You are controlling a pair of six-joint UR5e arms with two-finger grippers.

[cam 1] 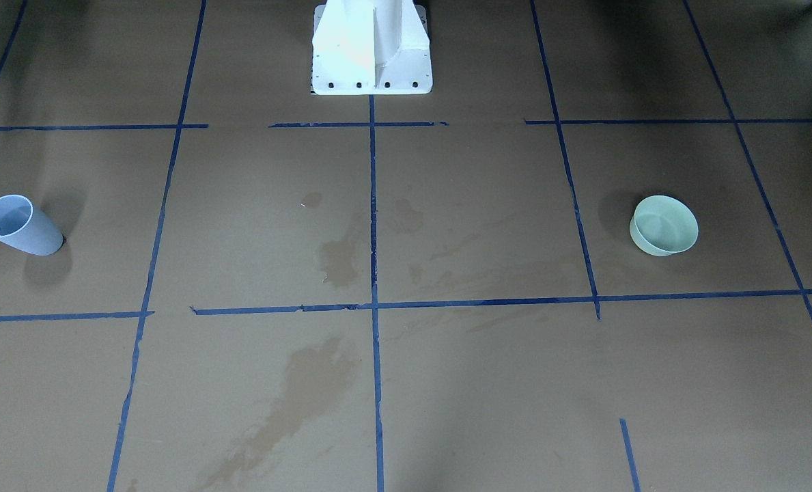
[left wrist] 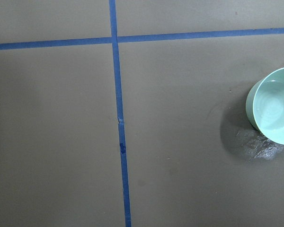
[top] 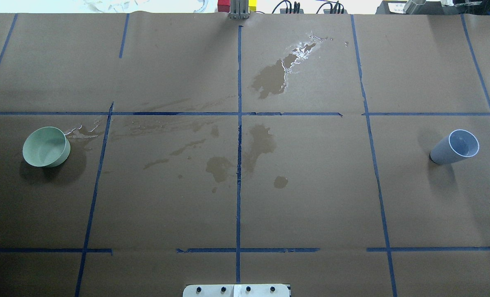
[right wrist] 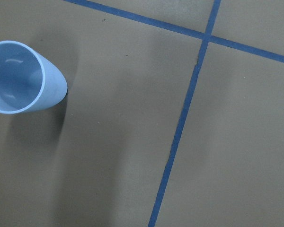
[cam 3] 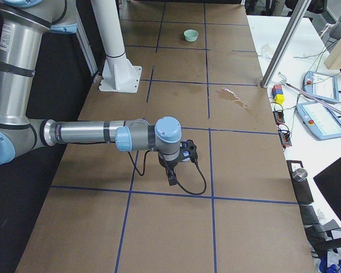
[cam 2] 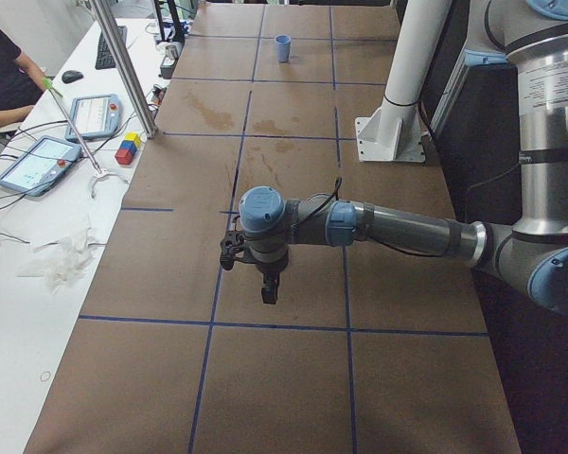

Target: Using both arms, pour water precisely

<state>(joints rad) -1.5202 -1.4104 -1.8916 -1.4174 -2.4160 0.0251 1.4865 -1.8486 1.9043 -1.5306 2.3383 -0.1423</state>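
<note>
We see the surface (top: 166, 206) with the left arm (cam 2: 407, 227) and right arm (cam 3: 85, 132) stretched out above it. The bowl (top: 63, 154) sits at the left end, the cup (top: 444, 152) at the right, well apart. The left pincer (cam 2: 270, 288) and right pincer (cam 3: 171, 179) point down; released or clenched, we cannot tell. Water (left wrist: 262, 150) glints just beside the bowl.

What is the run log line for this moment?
phase: pre-grasp | left claw: aloft, apart from green bowl | right claw: aloft, apart from blue cup | vessels: upright on table | damp stains: centre
</note>
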